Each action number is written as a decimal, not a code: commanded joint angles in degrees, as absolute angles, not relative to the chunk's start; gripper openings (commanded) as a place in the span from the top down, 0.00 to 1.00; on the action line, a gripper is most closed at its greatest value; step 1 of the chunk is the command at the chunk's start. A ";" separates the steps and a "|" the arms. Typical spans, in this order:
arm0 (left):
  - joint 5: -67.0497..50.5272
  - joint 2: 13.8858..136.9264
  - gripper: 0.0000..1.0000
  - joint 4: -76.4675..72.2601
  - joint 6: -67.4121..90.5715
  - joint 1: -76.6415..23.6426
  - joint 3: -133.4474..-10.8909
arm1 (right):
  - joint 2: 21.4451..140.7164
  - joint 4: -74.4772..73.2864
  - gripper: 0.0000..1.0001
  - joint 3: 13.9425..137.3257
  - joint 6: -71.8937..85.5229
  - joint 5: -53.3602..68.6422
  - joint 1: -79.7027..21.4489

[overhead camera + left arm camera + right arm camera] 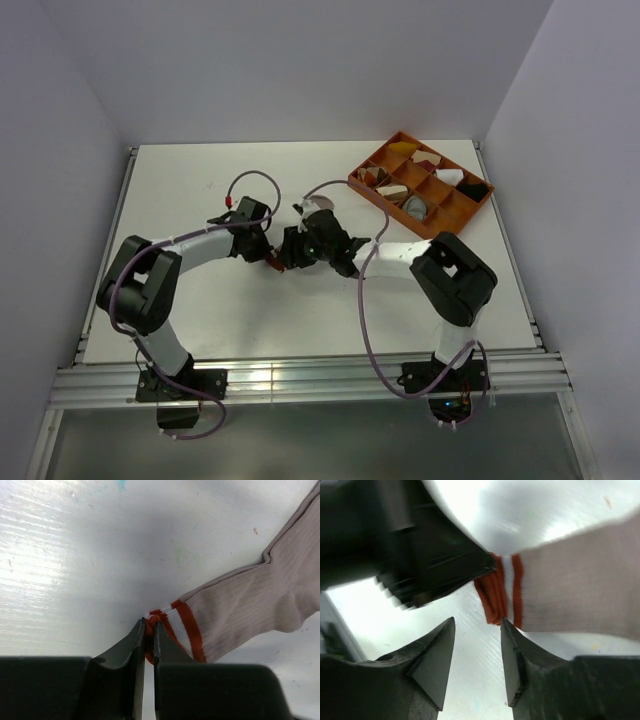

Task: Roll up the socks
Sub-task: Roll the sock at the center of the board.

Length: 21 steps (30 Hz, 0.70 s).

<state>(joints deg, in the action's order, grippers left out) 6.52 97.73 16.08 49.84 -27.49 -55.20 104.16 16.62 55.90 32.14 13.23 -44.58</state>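
The pinkish-tan sock (250,600) with red and white cuff stripes lies flat on the white table, running up and right in the left wrist view. My left gripper (150,625) is shut on the red cuff edge. In the right wrist view the sock (570,595) lies to the right. My right gripper (478,622) is open, its right fingertip just under the cuff and nothing between the jaws. In the top view both grippers meet mid-table, left (268,256) and right (288,252), with a bit of red cuff (272,264) showing. A rolled grey sock is in the orange tray.
An orange divided tray (390,207) with small cloth bundles stands at the back right. The left gripper's black body (430,555) fills the upper left of the right wrist view, close to my right fingers. White walls enclose the table on three sides.
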 commanded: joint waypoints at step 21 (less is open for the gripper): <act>4.31 102.30 1.00 26.98 41.84 -28.30 -63.37 | 106.96 38.41 0.46 49.12 -12.29 -19.60 -62.93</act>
